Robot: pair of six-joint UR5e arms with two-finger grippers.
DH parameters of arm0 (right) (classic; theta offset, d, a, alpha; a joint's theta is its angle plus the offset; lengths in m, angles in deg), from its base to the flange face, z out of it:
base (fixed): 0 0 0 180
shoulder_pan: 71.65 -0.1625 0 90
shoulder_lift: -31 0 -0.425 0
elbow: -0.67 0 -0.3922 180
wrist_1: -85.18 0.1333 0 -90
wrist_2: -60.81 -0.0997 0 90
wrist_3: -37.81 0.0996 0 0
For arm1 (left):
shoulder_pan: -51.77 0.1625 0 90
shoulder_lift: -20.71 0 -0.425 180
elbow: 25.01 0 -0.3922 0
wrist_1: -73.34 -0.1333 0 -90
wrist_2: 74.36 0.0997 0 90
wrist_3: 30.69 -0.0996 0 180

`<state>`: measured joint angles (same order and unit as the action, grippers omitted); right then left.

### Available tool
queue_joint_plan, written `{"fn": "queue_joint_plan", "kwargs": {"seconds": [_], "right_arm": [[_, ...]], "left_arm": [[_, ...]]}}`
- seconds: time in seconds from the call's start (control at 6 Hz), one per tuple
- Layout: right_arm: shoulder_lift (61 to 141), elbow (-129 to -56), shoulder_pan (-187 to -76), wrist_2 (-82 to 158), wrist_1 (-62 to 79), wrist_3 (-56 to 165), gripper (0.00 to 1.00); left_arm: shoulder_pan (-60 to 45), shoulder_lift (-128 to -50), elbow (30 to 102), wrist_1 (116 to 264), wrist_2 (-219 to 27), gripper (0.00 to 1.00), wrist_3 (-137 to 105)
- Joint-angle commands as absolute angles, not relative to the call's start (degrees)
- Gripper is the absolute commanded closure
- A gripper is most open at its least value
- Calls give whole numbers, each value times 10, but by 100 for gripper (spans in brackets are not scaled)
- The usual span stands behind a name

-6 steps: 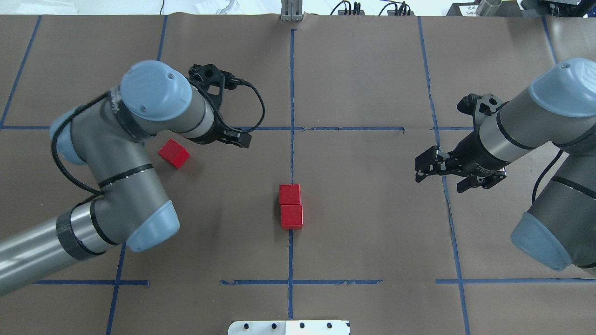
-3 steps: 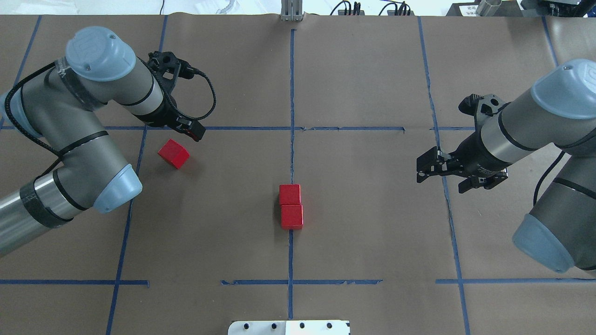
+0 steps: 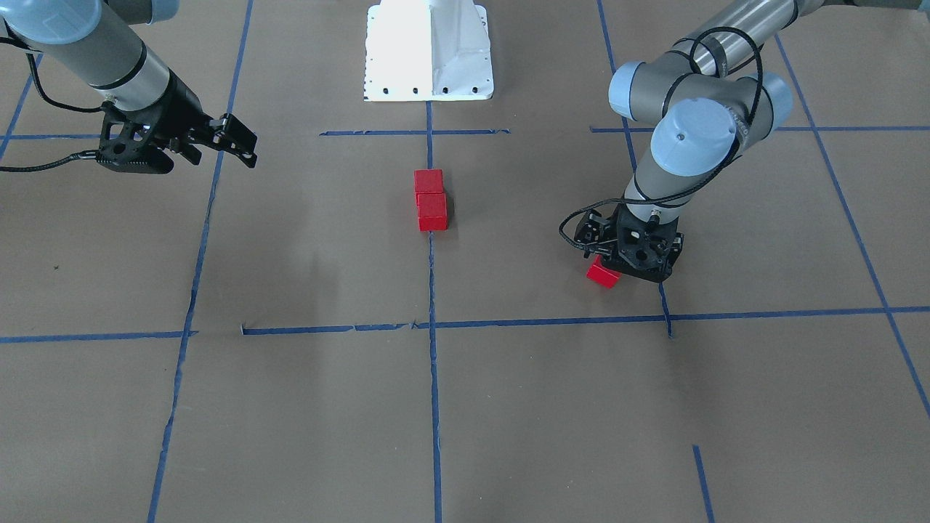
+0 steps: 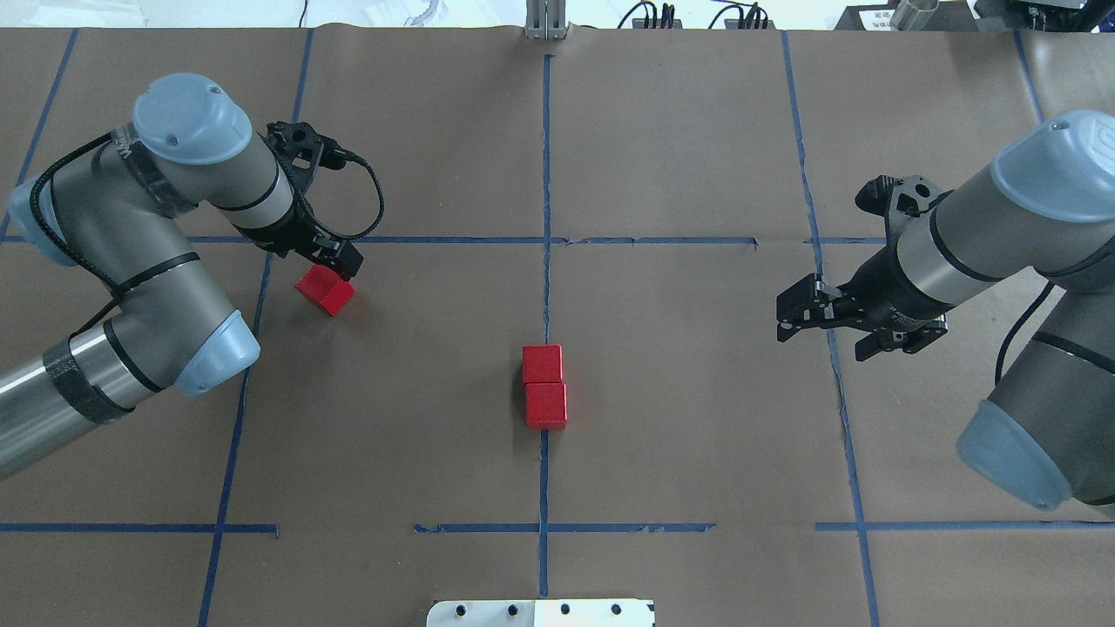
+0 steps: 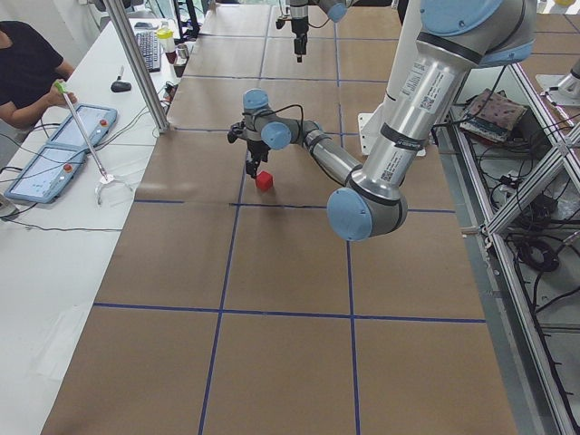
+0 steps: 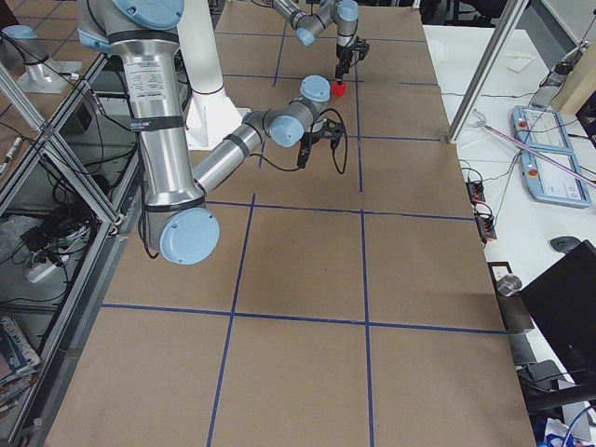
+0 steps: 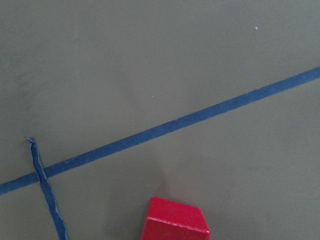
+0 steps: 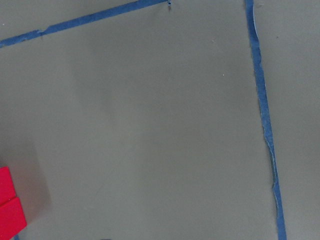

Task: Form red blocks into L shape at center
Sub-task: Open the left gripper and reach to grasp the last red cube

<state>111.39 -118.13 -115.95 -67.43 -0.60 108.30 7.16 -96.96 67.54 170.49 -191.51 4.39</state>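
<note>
- Left gripper [image 4: 340, 259], nearest in the front-facing view, hangs low just beside the loose red block [image 4: 325, 290] on the robot's left side of the table. Its jaws are spread wide, and it seems to have hold of nothing.
- That block lies well apart from the centre [image 4: 610, 383] and sits turned against the tape grid. If the jaws come down off-centre or across its corners, it could be knocked aside or pinched crooked.
- Farther back, two red blocks [image 4: 545, 387] touch in a short row on the middle tape line [image 4: 546, 174]. A crooked third block, set down hard beside them, may shove the row and spoil the L.
- Farthest, on the robot's right, the right gripper [image 4: 787, 318] hovers with its jaws spread wide, empty, well apart from the blocks.
</note>
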Motion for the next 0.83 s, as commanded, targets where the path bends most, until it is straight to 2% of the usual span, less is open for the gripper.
{"fn": "queue_joint_plan", "kwargs": {"seconds": [0.0,0.67], "right_arm": [[1110,-1182,-1159,-674,-6,1083,0],[1110,-1181,-1159,-675,-6,1083,0]], "left_arm": [[75,-970,665,1713,-1915,0,30],[83,-966,635,1758,-1915,0,30]]}}
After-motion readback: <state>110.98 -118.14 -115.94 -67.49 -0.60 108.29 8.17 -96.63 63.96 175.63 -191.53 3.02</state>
